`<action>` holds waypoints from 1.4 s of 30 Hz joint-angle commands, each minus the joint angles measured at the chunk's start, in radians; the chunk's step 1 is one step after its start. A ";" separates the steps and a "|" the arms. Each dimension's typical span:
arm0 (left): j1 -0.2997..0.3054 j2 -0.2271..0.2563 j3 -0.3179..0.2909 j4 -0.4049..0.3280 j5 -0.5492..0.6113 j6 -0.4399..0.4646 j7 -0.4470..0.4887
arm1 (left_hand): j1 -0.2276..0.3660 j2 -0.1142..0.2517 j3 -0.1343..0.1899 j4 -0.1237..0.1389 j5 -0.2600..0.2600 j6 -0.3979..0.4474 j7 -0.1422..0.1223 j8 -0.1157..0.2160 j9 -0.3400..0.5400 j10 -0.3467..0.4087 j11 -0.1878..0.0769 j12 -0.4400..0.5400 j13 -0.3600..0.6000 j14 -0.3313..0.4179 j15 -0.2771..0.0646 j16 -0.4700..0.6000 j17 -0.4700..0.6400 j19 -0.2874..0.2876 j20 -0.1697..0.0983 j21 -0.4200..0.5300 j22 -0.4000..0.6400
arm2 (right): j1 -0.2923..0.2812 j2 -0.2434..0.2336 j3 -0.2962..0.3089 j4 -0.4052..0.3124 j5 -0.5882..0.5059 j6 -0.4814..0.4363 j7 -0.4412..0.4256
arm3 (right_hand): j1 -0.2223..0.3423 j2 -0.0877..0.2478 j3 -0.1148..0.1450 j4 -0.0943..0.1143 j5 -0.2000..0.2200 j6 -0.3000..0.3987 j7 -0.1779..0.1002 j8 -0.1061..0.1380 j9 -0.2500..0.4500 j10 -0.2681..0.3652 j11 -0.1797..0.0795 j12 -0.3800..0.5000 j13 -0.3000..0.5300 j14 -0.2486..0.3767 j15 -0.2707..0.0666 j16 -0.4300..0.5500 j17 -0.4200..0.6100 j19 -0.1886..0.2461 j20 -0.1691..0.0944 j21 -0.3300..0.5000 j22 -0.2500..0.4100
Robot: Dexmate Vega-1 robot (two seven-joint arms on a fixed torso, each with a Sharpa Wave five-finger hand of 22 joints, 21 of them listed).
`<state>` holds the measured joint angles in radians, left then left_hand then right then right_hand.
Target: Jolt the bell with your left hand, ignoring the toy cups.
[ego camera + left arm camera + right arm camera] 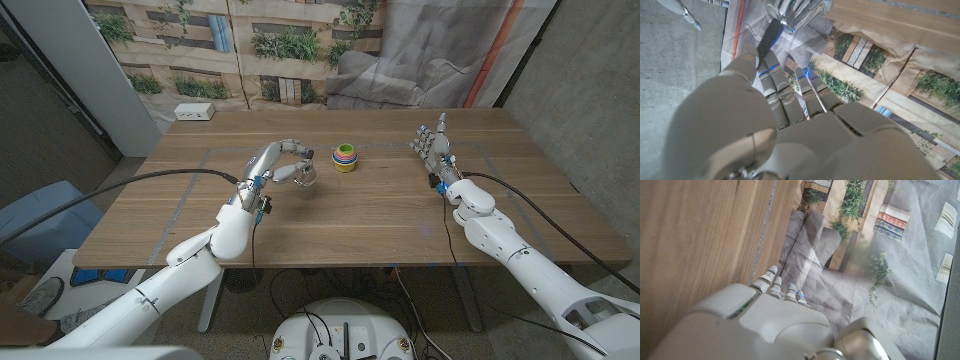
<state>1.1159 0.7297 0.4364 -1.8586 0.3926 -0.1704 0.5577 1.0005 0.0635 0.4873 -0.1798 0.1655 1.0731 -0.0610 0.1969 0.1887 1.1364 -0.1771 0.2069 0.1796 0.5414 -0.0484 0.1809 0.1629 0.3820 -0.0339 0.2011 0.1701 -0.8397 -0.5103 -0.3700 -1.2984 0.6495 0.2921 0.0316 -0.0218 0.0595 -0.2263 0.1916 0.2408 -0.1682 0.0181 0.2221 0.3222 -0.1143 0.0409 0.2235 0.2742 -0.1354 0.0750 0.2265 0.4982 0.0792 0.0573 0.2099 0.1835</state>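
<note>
**Left hand at the bell, cups standing apart**

The wooden table point(400, 215) spans the head view, backed by a printed backdrop of buildings and greenery point(270, 40) with a grey crumpled sheet point(420, 55) to its right. A white box point(194, 112) sits at the table's far left corner.

The left arm point(215, 245) comes up from the bottom left and reaches toward the middle of the table. The left hand point(278, 163) is raised off the wood, its fingers curved forward and down over the bell point(304, 177), a small silvery object just to the left of the toy cups. The fingertips grip the bell's top, holding it up in the air (the left wrist view shows the fingers point(785, 95) stretched along a dark handle with the shiny bell point(797, 12) beyond them).

The right arm point(520, 250) lies along the right side of the table. The right hand point(432, 148) is held in the air above the table, fingers straight and apart, holding nothing; in the right wrist view its fingers point(772, 282) point along the table's edge.

The toy cups point(345, 157) form a small colourful stack, near the bell but apart from it, between the two hands.
</note>
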 commanded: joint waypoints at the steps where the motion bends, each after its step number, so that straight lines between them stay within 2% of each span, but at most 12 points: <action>1: -0.029 0.010 0.029 0.044 0.195 -0.066 0.124 | 0.013 0.007 -0.004 0.001 0.002 0.032 0.015 0.005 0.004 0.049 -0.046 -0.002 0.003 0.002 -0.155 -0.001 0.002 0.000 -0.009 -0.005 0.001 | 0.000 0.000 0.000 0.001 0.000 0.000 0.001 | -0.002 0.104 -0.007 -0.001 0.008 -0.054 -0.002 0.005 0.004 -0.004 0.002 0.005 0.002 -0.006 -0.002 0.007 0.002 0.006 0.002 0.005 0.003; 5: -0.039 0.021 0.039 0.054 0.250 -0.082 0.154 | 0.015 0.007 -0.005 0.001 0.002 0.033 0.015 0.005 0.004 0.049 -0.046 -0.003 0.003 0.001 -0.156 -0.001 0.002 0.000 -0.010 -0.005 0.001 | 0.001 0.000 0.000 0.002 0.000 0.001 0.001 | -0.002 0.104 -0.007 -0.001 0.008 -0.055 -0.002 0.005 0.004 -0.004 0.002 0.005 0.002 -0.005 -0.002 0.008 0.002 0.006 0.002 0.005 0.003; 12: -0.037 0.016 0.041 0.056 0.252 -0.076 0.161 | 0.017 0.007 -0.010 0.002 0.002 0.035 0.007 0.004 0.004 0.051 -0.046 -0.004 0.004 0.000 -0.157 -0.002 0.003 0.000 -0.012 -0.006 0.001 | 0.000 0.000 0.000 0.002 0.000 0.001 0.001 | -0.002 0.104 -0.007 -0.001 0.008 -0.055 -0.002 0.005 0.004 -0.004 0.003 0.005 0.002 -0.006 -0.002 0.007 0.002 0.006 0.001 0.005 0.003; 18: -0.015 -0.014 0.028 0.052 0.148 -0.049 0.116 | 0.019 0.007 -0.012 0.002 0.002 0.035 0.005 0.003 0.004 0.051 -0.047 -0.005 0.004 0.000 -0.158 -0.002 0.003 -0.001 -0.014 -0.006 0.001 | 0.000 0.000 0.000 0.001 0.000 0.001 0.001 | -0.002 0.104 -0.007 -0.001 0.008 -0.054 -0.002 0.005 0.004 -0.004 0.002 0.005 0.002 -0.006 -0.003 0.007 0.002 0.007 0.002 0.005 0.003; 26: 0.024 -0.066 -0.005 0.025 -0.015 0.035 0.045 | 0.020 0.007 -0.016 0.003 0.002 0.035 0.006 0.002 0.004 0.051 -0.047 -0.006 0.004 0.000 -0.158 -0.002 0.003 0.000 -0.013 -0.006 0.001 | 0.000 0.000 0.000 0.002 0.000 0.001 0.001 | -0.002 0.104 -0.007 -0.001 0.008 -0.055 -0.001 0.005 0.004 -0.004 0.002 0.005 0.002 -0.005 -0.003 0.008 0.002 0.007 0.002 0.005 0.003; 32: 0.035 -0.079 -0.020 0.008 -0.071 0.079 0.024 | 0.021 0.007 -0.020 0.003 0.001 0.036 0.008 0.002 0.005 0.052 -0.046 -0.006 0.004 0.001 -0.157 -0.001 0.003 0.000 -0.013 -0.006 0.001 | 0.000 0.000 0.000 0.002 0.000 0.001 0.001 | -0.002 0.104 -0.007 -0.001 0.008 -0.055 -0.001 0.005 0.004 -0.003 0.002 0.006 0.002 -0.004 -0.002 0.008 0.002 0.007 0.002 0.005 0.003; 42: 0.061 -0.115 -0.057 -0.048 -0.231 0.205 -0.029 | 0.021 0.007 -0.026 0.005 0.002 0.035 0.009 0.000 0.005 0.053 -0.046 -0.007 0.004 0.003 -0.155 0.000 0.004 0.004 -0.010 -0.004 0.001 | 0.000 0.000 0.000 0.002 0.000 0.001 0.001 | -0.002 0.104 -0.007 -0.001 0.008 -0.055 -0.002 0.005 0.004 -0.005 0.001 0.005 0.002 -0.005 -0.004 0.008 0.002 0.006 0.002 0.005 0.003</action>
<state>1.1507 0.6516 0.4139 -1.8617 0.3218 -0.0794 0.5828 1.0208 0.0614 0.4664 -0.1781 0.1638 1.0884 -0.0690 0.1972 0.1887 1.1398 -0.1804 0.2028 0.1803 0.5414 -0.0484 0.1810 0.1656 0.3820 -0.0338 0.1947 0.1699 -0.8393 -0.5103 -0.3700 -1.2967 0.6494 0.2933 0.0329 -0.0218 0.0595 -0.2263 0.1916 0.2408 -0.1682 0.0181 0.2221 0.3222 -0.1143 0.0409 0.2235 0.2742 -0.1354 0.0751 0.2265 0.4982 0.0792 0.0573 0.2099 0.1835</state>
